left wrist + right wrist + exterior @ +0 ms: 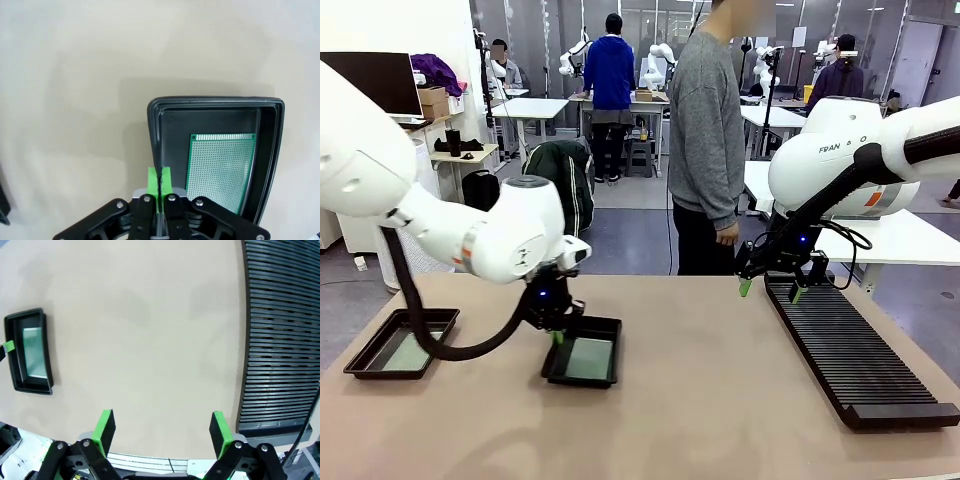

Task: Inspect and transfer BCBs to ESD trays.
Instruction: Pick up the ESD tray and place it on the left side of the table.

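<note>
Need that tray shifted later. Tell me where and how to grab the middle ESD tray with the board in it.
Take the middle ESD tray by its raised flared rim, coming straight down from above, one finger inside the wall and one outside. The long side nearest the left pincer looks best: the BCB lies against the opposite wall, leaving bare floor there.

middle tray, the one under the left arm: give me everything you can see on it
The middle tray is a shallow black rectangular tray, plastic by its look, with a raised flared rim and rounded corners. It is being moved over the tan table by the left hand, upright. One green perforated board lies flat on its floor, off to one side, leaving a strip of bare black floor. The left hand is shut, its green pads together right at the tray's rim, pinching it.
</note>
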{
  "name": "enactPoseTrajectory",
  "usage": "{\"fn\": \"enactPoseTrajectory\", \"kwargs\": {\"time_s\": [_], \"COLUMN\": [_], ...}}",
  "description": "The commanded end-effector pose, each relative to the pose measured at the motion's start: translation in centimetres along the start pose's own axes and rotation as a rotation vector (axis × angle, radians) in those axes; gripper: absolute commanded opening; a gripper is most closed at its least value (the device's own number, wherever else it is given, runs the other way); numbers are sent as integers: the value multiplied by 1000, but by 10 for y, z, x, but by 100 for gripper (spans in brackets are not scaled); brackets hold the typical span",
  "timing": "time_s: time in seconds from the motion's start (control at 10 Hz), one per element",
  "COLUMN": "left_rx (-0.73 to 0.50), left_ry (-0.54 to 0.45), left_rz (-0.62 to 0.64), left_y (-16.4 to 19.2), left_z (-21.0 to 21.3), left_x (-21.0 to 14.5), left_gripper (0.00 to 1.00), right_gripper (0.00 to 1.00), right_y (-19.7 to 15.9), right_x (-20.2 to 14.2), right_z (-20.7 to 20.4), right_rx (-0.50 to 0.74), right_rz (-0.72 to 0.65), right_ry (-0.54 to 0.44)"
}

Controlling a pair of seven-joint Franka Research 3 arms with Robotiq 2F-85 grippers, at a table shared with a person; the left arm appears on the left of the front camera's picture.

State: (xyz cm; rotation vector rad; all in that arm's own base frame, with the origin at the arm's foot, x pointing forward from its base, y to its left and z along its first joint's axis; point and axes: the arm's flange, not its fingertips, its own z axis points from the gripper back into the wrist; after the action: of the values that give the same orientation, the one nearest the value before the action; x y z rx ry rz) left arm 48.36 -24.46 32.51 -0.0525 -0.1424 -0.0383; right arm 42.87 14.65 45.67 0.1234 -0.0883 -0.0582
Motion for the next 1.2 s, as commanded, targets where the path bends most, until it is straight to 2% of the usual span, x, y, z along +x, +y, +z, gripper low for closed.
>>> {"fn": "enactPoseTrajectory", "kwargs": {"time_s": [0.0,0.1,0.5,1.1], "left_rx": [-33,-40,-35,-49], "left_ry": [-3,-1,-7,11], "left_rz": [-10,-7,4,55], "left_y": [43,68,135,184], "left_z": [9,13,29,21], "left_x": [-10,-11,-9,-1], "left_gripper": [3,3,3,3], "right_gripper": [100,100,100,100], "right_y": [0,0,0,0], "right_x": [0,0,0,0], "right_z": [0,0,0,0], "right_rx": [-1,-1,-1,-1], "right_rz": [1,1,1,1], "right_ry": [1,1,1,1]}}
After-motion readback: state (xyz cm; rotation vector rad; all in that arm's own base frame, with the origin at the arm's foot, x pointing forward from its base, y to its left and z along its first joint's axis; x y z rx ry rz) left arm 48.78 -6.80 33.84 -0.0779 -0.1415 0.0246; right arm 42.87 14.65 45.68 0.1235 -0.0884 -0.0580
